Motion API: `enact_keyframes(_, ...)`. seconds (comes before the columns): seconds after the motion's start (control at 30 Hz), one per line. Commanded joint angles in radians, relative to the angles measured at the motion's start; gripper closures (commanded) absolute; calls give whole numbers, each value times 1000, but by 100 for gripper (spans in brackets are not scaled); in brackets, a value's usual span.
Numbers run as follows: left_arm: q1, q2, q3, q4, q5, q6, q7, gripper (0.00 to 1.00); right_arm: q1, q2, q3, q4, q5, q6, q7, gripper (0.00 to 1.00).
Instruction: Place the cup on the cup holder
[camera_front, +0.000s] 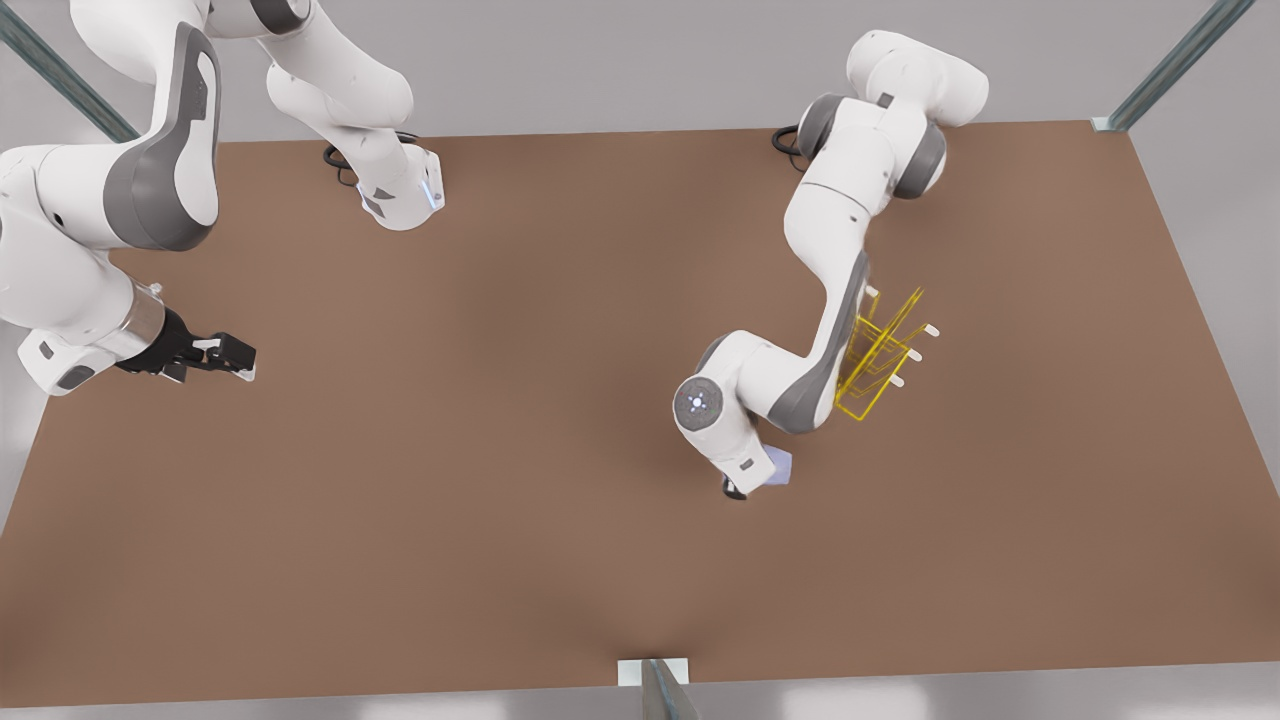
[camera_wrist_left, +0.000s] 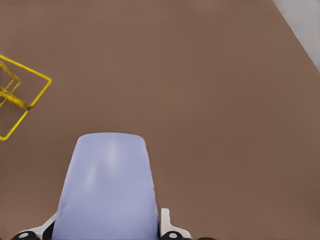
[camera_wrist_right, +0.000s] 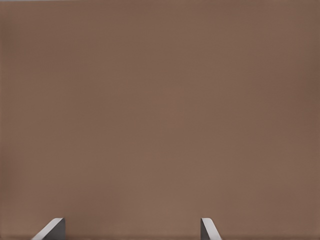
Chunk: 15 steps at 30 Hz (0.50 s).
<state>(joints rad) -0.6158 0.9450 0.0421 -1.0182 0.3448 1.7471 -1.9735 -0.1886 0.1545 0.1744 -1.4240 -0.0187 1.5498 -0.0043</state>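
Risk is sitting mainly in the transfer: the left gripper (camera_front: 757, 484) is holding the cup (camera_wrist_left: 106, 187) between its fingers (camera_wrist_left: 167, 222), which are pressing in on the cup's sides close to the wrist camera, and the tapered wall is giving them a sloped surface to pinch. A slip along that taper would be letting the cup slide out or tilt during the move. The cup holder (camera_front: 880, 355) is standing just beyond the arm's elbow in the front view, so the forearm is passing close to the yellow wire frame; a swing of that link could be knocking the light rack over or shifting it on the table (camera_front: 500, 500). The white-tipped pegs are thin and angled, so a small misalignment would be making the cup catch or hang loosely.

The right gripper (camera_front: 225, 355) is waiting at the front view's left, well apart from the rack, with its fingers (camera_wrist_right: 52, 230) spread wide and gripping nothing.

Hidden points: in the front view the wrist is covering most of the cup. Whether the cup is resting on the table or lifted clear is not readable. The arm is cutting off part of the rack.
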Motion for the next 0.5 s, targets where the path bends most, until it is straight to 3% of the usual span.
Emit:
enact_keyframes(0.0,-31,-3,-1,1,172,-253,-22,20,0,-1,0,0,2,0,-2,0)
enact_keyframes(0.17,-87,3,1,-11,422,-435,-114,20,0,-1,0,0,2,-2,-2,0)
enact_keyframes(0.47,-168,20,-2,-59,382,-794,-525,20,8,16,0,11,2,6,-2,0)
